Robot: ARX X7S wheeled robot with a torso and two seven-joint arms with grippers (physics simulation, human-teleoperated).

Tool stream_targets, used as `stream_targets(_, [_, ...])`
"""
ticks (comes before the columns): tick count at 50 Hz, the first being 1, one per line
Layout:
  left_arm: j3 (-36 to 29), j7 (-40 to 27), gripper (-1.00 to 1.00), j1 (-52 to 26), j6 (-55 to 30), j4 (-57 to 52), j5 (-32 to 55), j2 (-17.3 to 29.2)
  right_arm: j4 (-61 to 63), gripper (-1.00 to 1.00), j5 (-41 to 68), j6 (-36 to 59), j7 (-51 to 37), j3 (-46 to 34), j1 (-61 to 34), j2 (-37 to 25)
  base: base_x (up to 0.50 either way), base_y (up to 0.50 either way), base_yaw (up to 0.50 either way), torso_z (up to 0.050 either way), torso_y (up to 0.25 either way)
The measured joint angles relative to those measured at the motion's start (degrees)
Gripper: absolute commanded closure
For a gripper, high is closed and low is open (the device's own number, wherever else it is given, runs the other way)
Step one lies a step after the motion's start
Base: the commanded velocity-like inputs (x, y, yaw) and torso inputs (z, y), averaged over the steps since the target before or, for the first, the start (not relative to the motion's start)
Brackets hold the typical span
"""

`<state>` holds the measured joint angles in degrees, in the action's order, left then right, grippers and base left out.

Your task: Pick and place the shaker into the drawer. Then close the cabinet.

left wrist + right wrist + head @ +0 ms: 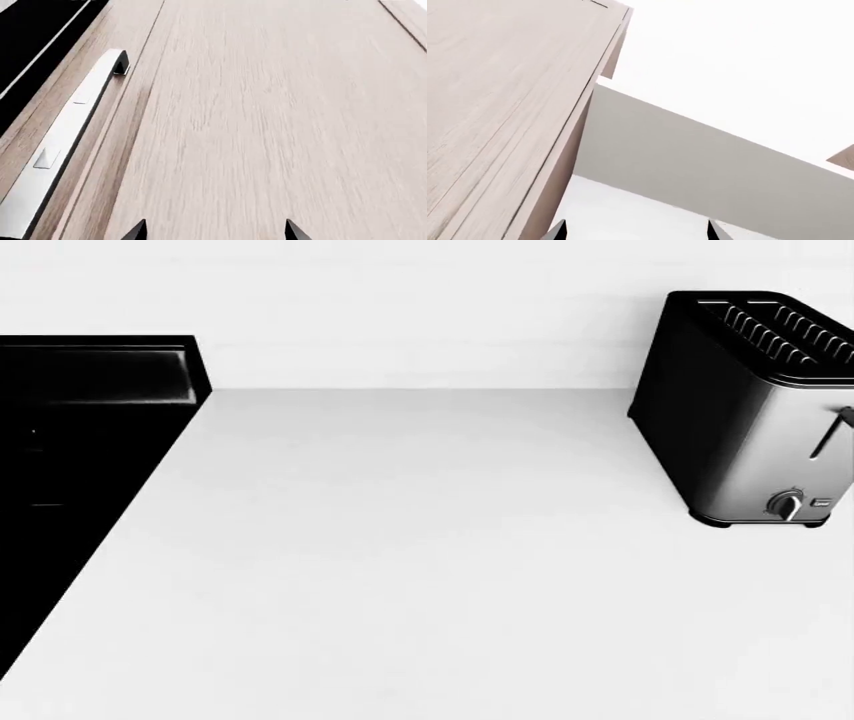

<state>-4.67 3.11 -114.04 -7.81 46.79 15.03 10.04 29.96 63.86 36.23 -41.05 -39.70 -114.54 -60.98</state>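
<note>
The red shaker shows in no view. In the left wrist view a light wood-grain recessed-panel front (267, 110) fills the frame, with a long metal handle (73, 125) along one side. I cannot tell whether this front is the drawer's. My left gripper (213, 235) is open and empty, its two dark fingertips (137, 231) wide apart close to this front. My right gripper (636, 232) is open and empty, beside a light wood-grain cabinet side (500, 100). Neither arm shows in the head view.
The head view shows a white countertop (400, 560), a black cooktop (67, 460) at its left and a black-and-steel toaster (754, 410) at back right. The right wrist view shows a grey panel (694, 165) and white surfaces beyond the cabinet edge.
</note>
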Motion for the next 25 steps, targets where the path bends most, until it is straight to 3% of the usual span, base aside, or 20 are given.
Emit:
stream_targets(10, [-0.4,-5.5,-1.0,-1.4,7.9,7.1,-5.8,-1.1,-2.1,-1.0,-2.8,2.3,0.1,-4.1,2.0,3.8,0.0,0.0,0.0,0.0,0.0])
stream_targets(25, [-0.8,-8.9,-1.0,-2.0,11.6,10.1,-10.2,-1.7,-2.0,-1.0,-2.2,4.6,-0.7,-5.2,2.0,6.4,0.0,0.0,0.0,0.001,0.0])
